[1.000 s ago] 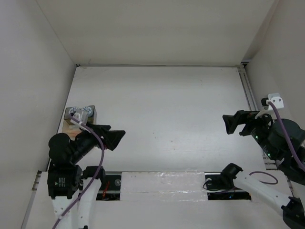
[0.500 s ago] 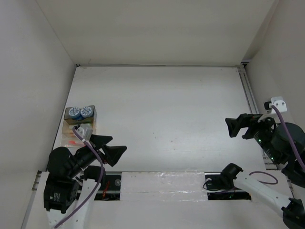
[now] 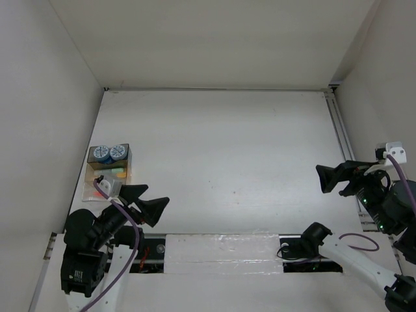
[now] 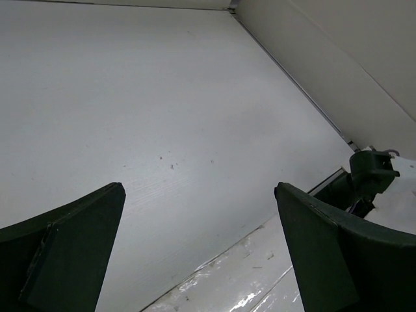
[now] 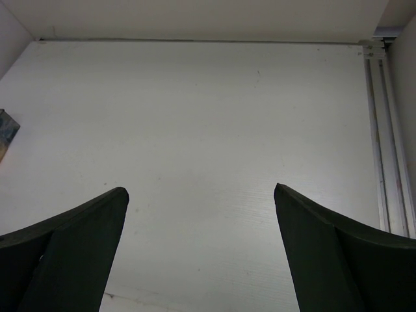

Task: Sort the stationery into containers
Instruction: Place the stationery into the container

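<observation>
The tan tray (image 3: 89, 175) lies at the table's left edge. Two round blue-and-white cylinders (image 3: 108, 153) stand in its far compartment. An orange and a green highlighter (image 3: 117, 172) lie in the compartment nearer me, partly hidden by my left arm's cable. My left gripper (image 3: 145, 201) is open and empty, raised near the front edge, just right of the tray; it also shows in the left wrist view (image 4: 198, 188). My right gripper (image 3: 329, 178) is open and empty at the right side; it also shows in the right wrist view (image 5: 201, 192). A dark corner of the tray (image 5: 6, 129) shows there.
White walls close in the table on the left, back and right. A metal rail (image 3: 340, 127) runs along the right edge. A glossy taped strip (image 3: 221, 247) runs along the front edge between the arm bases. The right arm's base (image 4: 372, 170) shows in the left wrist view.
My left gripper has drawn back from over the tray toward the front edge, uncovering the cylinders and highlighters. My right gripper has drawn back toward the right and nearer me.
</observation>
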Robot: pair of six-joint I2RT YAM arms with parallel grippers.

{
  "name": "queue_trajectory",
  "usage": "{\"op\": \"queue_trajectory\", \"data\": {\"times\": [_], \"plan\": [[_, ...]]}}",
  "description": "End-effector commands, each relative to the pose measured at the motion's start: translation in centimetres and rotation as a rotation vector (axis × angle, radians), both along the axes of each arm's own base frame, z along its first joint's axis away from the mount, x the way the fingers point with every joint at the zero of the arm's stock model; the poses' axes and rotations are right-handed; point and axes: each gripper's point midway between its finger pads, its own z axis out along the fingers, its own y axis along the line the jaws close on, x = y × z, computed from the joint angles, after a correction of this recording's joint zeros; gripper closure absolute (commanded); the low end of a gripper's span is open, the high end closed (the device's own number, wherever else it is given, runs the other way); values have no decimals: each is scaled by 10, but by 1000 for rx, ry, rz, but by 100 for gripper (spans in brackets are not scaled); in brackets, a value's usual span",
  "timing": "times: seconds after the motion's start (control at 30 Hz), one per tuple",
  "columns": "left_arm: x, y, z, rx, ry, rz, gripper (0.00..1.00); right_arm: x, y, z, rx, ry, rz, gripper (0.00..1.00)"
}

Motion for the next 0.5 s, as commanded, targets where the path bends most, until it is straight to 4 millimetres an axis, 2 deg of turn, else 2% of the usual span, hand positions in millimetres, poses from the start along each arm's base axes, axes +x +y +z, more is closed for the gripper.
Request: {"op": "queue_trajectory", "data": {"times": [0.0,0.47], "plan": [[2,1,9,6,-58,5,0,0,-3,7,16,-33,-12,0],[4,1,6,8,-49,5,0,3,-1,2,9,-25,-11,0]]}}
